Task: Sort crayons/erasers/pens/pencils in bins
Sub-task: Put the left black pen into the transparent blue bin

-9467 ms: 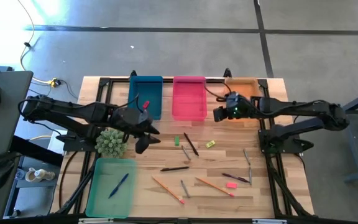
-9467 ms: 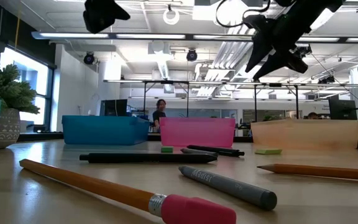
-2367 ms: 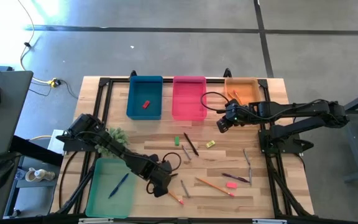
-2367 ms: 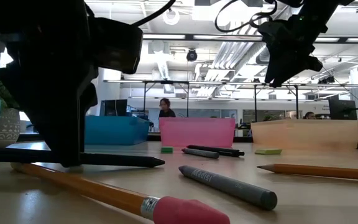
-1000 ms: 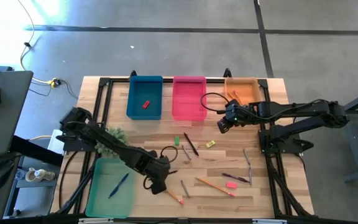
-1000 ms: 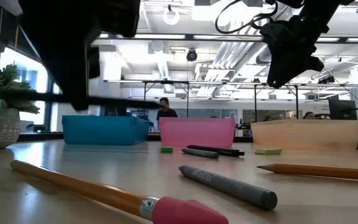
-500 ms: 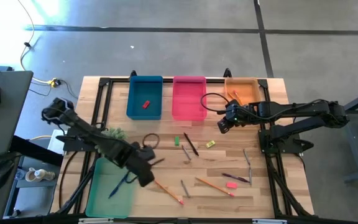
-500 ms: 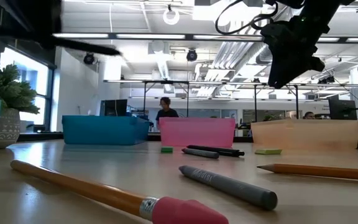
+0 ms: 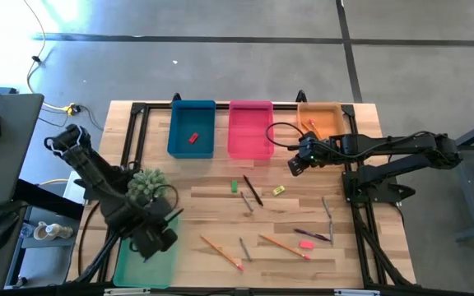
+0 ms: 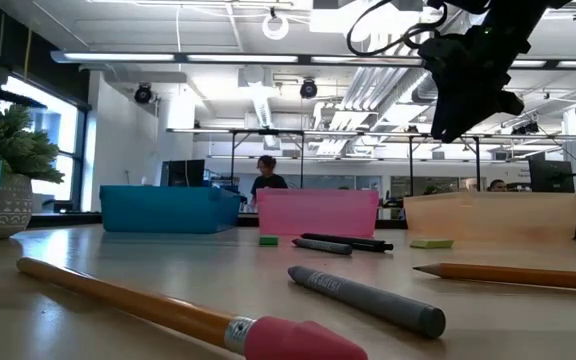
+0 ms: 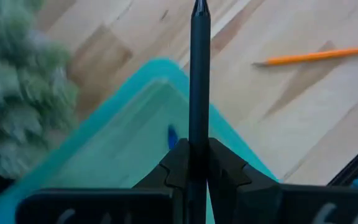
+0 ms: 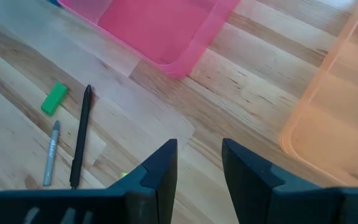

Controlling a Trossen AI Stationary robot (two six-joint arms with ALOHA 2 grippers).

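Observation:
My left gripper (image 9: 160, 233) (image 11: 199, 163) is shut on a black pen (image 11: 199, 74) and hangs over the light green bin (image 11: 135, 118) (image 9: 128, 261) at the near left. A blue pen (image 11: 171, 137) lies in that bin. My right gripper (image 9: 293, 164) (image 12: 197, 165) stands open above bare table between the pink bin (image 9: 250, 129) and the orange bin (image 9: 321, 119), touching nothing. The blue bin (image 9: 192, 123) holds a red eraser (image 9: 192, 138). Pencils (image 9: 220, 251), grey crayons (image 9: 246, 201), erasers (image 9: 234, 186) and pens (image 9: 253, 191) lie loose on the table's middle. My left gripper pinches the black pen's shaft (image 11: 199, 146) between its two fingers (image 11: 174, 167). The fingers point steeply down and lie across the pen. The pen is lifted clear above the green bin, its tip (image 11: 199, 7) sticking out to one side; the gripper hides its other end.
A potted plant (image 9: 145, 187) stands right beside my left arm, at the green bin's far end. A second pencil (image 9: 284, 246), a pink eraser (image 9: 306, 243) and a dark pen (image 9: 312, 235) lie at the near right.
My left gripper has shut on the black pen and carried it from the table's near middle toward the left edge, to above the green bin. It has come down overall and its wrist has rolled, turning the pen about. The pen is now clear of the table.

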